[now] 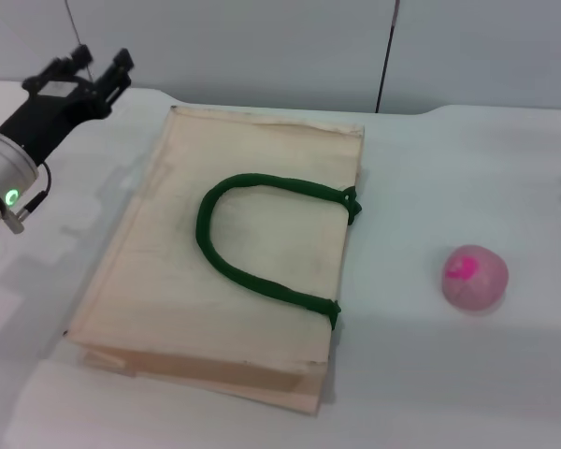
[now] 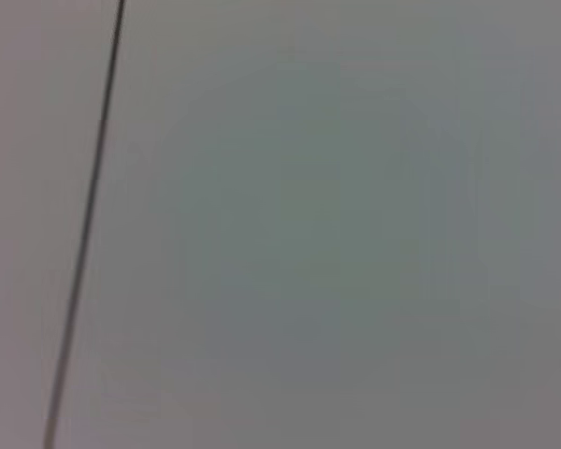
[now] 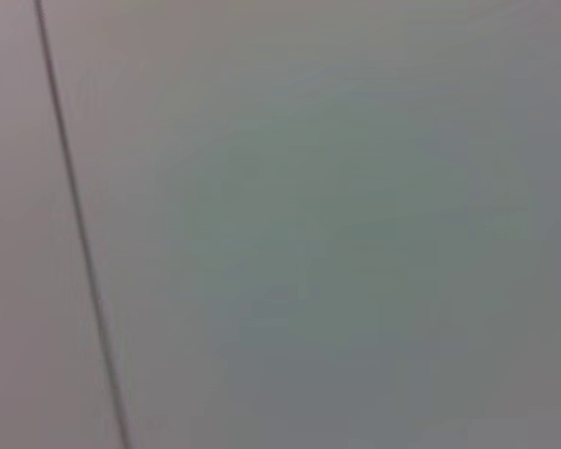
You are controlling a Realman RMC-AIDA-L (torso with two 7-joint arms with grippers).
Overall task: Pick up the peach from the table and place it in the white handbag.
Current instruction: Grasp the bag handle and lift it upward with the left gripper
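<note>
The peach (image 1: 474, 277), a small pale pink ball with a magenta patch, sits on the white table at the right of the head view. The white handbag (image 1: 234, 253) lies flat in the middle of the table, its dark green looped handle (image 1: 262, 238) resting on top. My left gripper (image 1: 98, 67) is raised at the far left, above the table and left of the bag's far corner, with its fingers apart and nothing between them. My right gripper is out of view. Both wrist views show only a plain grey wall with a thin dark line.
The white table (image 1: 449, 374) runs from the bag to the right edge around the peach. A grey wall with a dark vertical seam (image 1: 386, 56) stands behind the table.
</note>
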